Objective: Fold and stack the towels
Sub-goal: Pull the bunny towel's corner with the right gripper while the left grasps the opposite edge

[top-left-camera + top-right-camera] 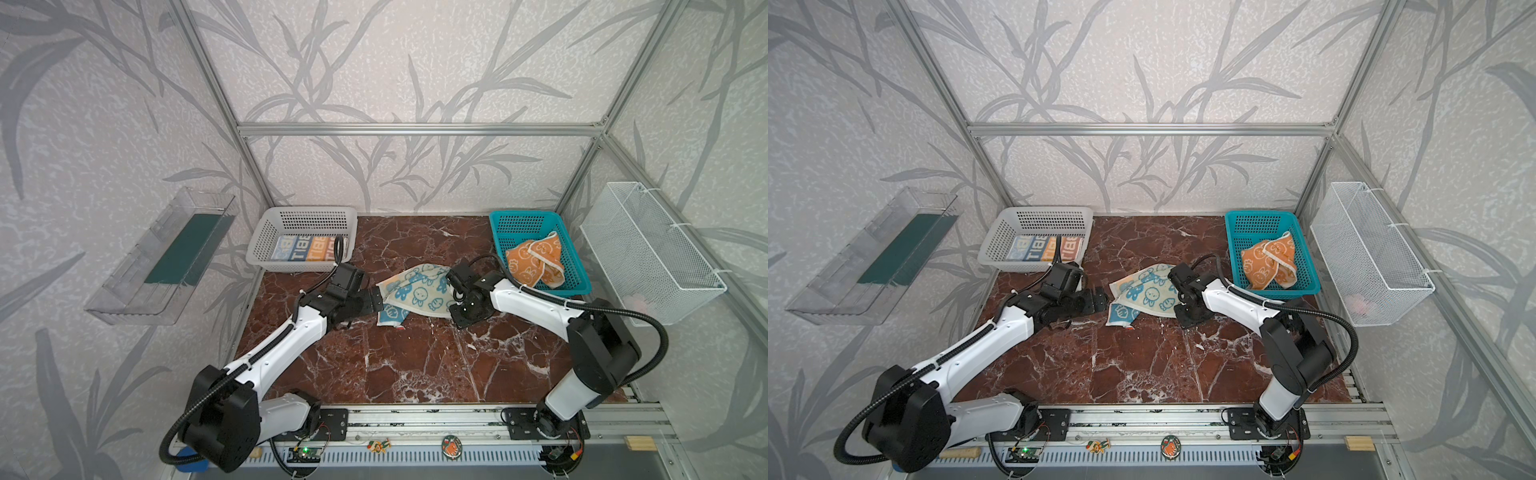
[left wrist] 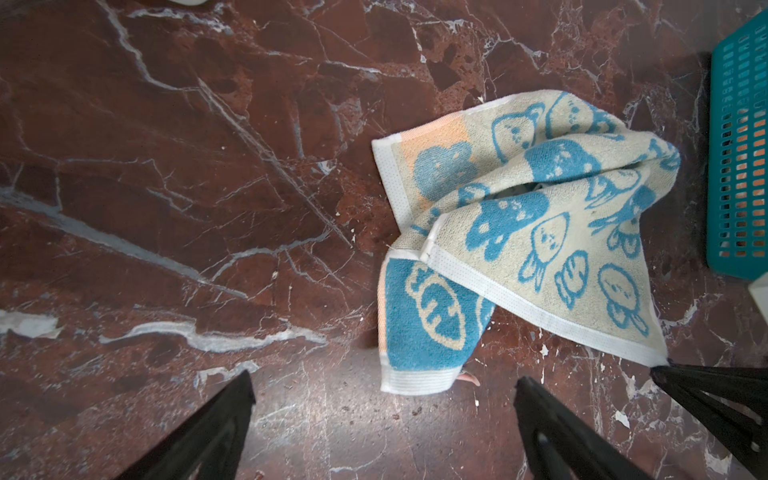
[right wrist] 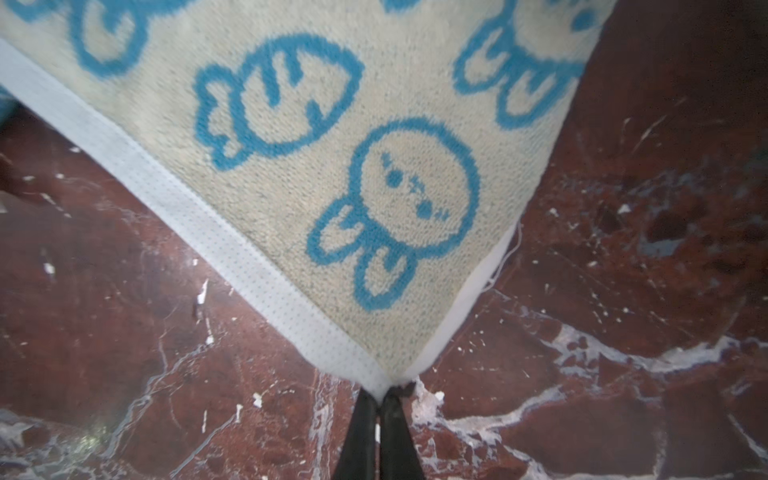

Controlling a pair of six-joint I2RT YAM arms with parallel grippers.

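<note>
Now, right jaws pinching hemmed corner of cream-and-blue towel [image 1: 417,291], left jaws wide beside it, tabletop [image 1: 415,365] open.

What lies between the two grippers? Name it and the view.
The cream-and-blue towel, in both top views: the right gripper pinches one corner, the left gripper stands open at its other end.

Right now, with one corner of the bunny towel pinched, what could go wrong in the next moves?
1. The right end effector grips only the corner tip of the cream-and-blue towel; a pull may slip it free.
2. The towel lies crumpled with a blue flap tucked under, and the left end effector is open, so a one-sided pull would likely drag it, not flatten it.
3. The teal basket stands close; cloth could snag it.
</note>
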